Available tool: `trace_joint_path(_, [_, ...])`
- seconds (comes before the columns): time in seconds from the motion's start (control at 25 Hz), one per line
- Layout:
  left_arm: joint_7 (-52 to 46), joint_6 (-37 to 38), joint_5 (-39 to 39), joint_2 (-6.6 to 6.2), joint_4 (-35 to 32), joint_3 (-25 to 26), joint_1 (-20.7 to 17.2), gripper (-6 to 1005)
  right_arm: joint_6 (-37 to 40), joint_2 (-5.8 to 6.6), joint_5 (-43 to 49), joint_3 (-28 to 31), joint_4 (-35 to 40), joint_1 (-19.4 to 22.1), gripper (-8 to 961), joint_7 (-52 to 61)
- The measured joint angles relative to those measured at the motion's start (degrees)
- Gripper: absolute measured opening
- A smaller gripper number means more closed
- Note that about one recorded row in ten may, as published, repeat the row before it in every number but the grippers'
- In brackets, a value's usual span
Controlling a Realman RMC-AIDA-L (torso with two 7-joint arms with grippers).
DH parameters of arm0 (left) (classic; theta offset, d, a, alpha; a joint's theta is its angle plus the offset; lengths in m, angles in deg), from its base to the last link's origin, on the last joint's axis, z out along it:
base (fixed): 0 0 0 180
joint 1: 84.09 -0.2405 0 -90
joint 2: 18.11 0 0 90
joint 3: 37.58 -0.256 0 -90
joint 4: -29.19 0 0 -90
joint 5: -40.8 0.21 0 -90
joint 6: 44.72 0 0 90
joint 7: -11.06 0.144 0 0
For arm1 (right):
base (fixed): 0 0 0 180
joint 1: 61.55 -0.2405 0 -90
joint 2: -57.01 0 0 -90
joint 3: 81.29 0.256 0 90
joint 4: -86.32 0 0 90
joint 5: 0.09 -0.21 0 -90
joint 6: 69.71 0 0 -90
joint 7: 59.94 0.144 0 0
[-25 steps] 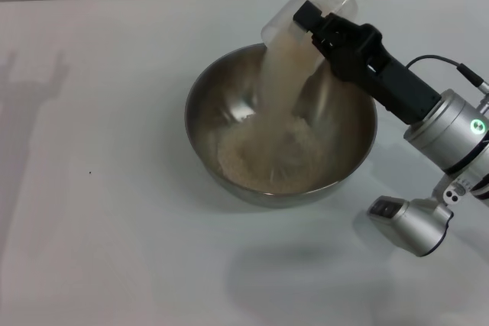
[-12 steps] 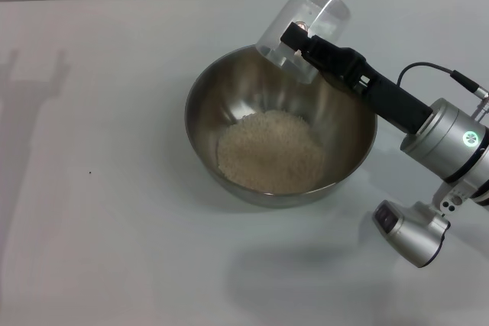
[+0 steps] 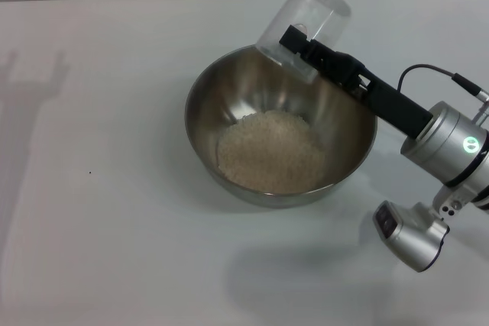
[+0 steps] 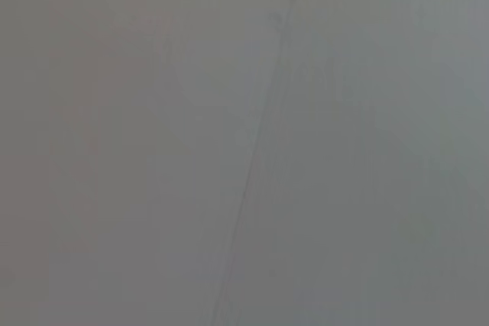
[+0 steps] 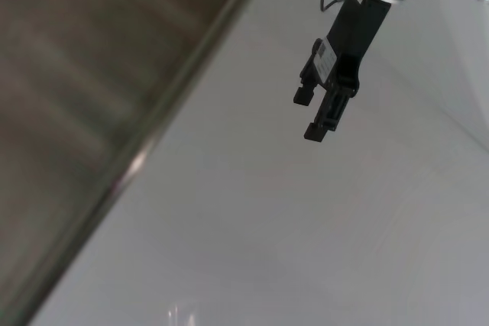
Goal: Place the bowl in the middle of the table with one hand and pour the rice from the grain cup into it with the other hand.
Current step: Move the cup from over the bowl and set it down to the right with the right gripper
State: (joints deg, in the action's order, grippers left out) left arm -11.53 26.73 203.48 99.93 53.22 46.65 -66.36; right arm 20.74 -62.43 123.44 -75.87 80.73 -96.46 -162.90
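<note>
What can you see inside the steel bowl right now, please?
A heap of rice covers the bottom of the bowl; the metal beneath it is hidden. The right gripper holds the tipped, empty-looking cup above the far rim.

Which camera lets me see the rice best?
The head view: the rice lies heaped inside the bowl, below the tipped grain cup in the right gripper. Neither wrist view shows any rice.
</note>
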Motion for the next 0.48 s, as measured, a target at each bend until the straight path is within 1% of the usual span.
trace_joint_path(0.12, [-0.06, 0.0, 0.0, 0.0, 0.07, -0.04, -0.09, 864, -0.39, -0.05, 0.37, -0.16, -0.25, 0.33, 15, 0.25])
trace_joint_path(0.28, [-0.09, 0.0, 0.0, 0.0, 0.19, -0.13, -0.07, 864, 0.88, 0.0, 0.28, 1.72, -0.37, 0.35, 15, 0.28])
trace_joint_path(0.48, [-0.09, 0.0, 0.0, 0.0, 0.26, -0.13, -0.07, 864, 0.0, -0.09, 1.42, 0.7, -0.48, 0.91, 15, 0.29])
